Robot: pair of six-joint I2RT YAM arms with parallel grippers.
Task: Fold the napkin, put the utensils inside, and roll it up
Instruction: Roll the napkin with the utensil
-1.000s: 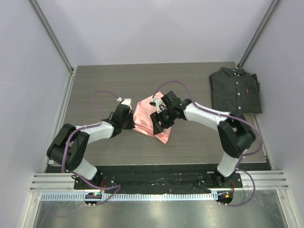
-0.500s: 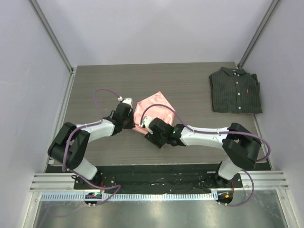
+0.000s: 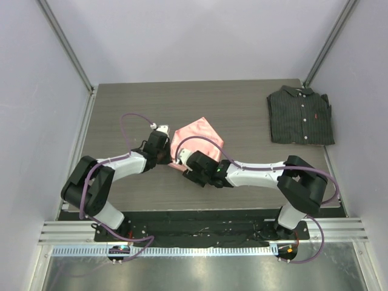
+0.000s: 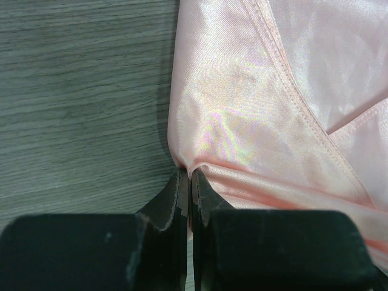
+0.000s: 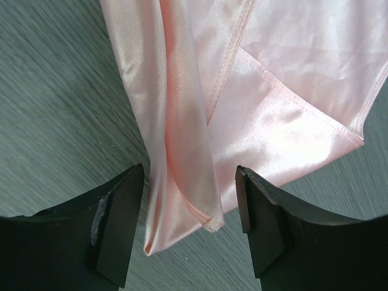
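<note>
**While the left claw pins the hem, the right stands wide over the near corner**

As things lie, the salmon-pink satin napkin (image 3: 197,138) sits mid-table (image 3: 121,109), partly folded, its layers overlapping unevenly. My left claw (image 4: 185,182) is closed to a slit at the napkin's left edge. The cloth puckers into the tips, so I judge it a pinch on the hem. My right claw (image 5: 189,176) stands wide, straddling the near folded corner without gripping it. No fork shows in any view. A dark pinstriped shirt (image 3: 301,115) lies well apart at the far right.

Step in hand, by my reading: squaring the fold. I recommend lowering the right claw until one finger slides under every layer at that corner. It should then close on the hems together and draw away from the left claw, low over the table, so the slippery satin flattens rather than bunches.
</note>
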